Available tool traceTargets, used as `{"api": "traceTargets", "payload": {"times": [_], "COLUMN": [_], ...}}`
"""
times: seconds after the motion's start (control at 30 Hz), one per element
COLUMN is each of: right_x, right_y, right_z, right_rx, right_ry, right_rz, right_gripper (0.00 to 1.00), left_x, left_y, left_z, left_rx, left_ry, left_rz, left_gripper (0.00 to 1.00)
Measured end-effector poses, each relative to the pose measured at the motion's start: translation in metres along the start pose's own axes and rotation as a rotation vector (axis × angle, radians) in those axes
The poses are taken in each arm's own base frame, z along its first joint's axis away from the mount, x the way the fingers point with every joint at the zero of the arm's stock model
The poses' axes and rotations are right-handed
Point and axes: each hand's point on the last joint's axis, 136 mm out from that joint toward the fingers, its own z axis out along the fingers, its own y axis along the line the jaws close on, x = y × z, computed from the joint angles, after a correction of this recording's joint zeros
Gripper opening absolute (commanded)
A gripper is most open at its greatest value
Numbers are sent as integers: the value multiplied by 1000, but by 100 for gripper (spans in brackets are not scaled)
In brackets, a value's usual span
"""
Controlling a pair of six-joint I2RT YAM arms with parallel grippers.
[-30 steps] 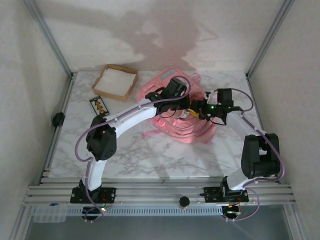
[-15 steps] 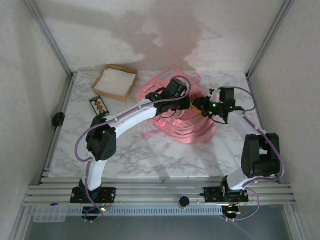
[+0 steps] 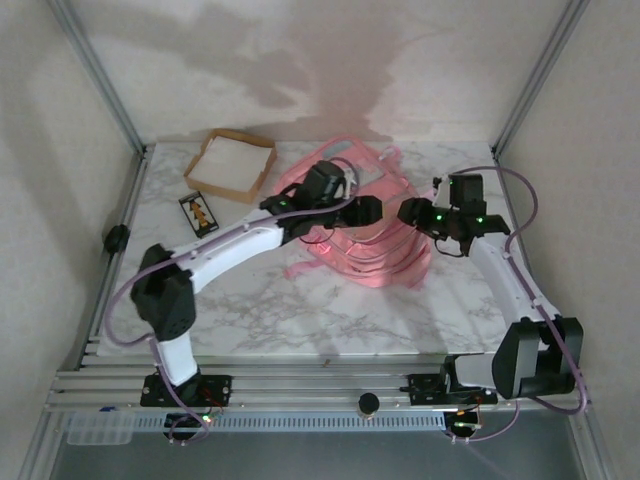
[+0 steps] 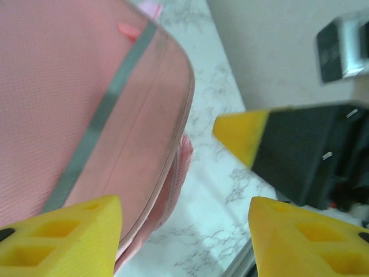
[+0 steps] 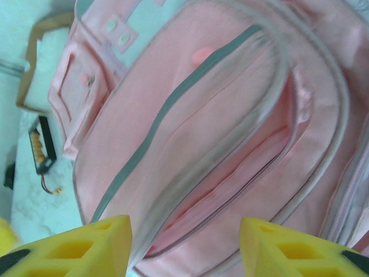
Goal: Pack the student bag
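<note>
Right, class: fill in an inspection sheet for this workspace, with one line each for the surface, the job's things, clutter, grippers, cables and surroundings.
Surface: white marble-patterned table, with no spills seen.
Job's things: pink student bag lying flat at back centre. In the right wrist view a front pocket looks unzipped.
Clutter: shallow cardboard tray with a white inside at back left, and a small dark card just in front of it.
Grippers: left gripper and right gripper are both open above the bag, tips facing each other, holding nothing.
Cables: purple cables loop along both arms, and none lies on the bag.
Surroundings: white walls, aluminium frame posts.
</note>
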Motion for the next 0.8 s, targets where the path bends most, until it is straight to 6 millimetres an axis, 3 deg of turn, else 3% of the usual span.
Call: {"api": "traceTargets", "payload": {"times": [0.13,0.23,0.37,0.5,0.8], "right_x": [26,50,88,108,117], "right_y": [25,46,62,66,55], "right_z": [4,12,26,40,64], "right_rx": [8,-4,-1,21,159], "right_ry": [47,86,157,187,186], "right_rz": [-82,-138,-191,-216,-212], "right_gripper": [57,59,60,58,52], "left_x": [-23,-22,4,20,22], "left_y": [17,44,81,104,122], "left_z": [-42,-55,-50,-46,-47], "left_rx": [4,-34,-98,-149,-168], "left_ry": [-114,-162,-151,-143,-221], "left_rz": [-57,-120,-204,-272,-352], "left_gripper": [62,63,63,63,63]}}
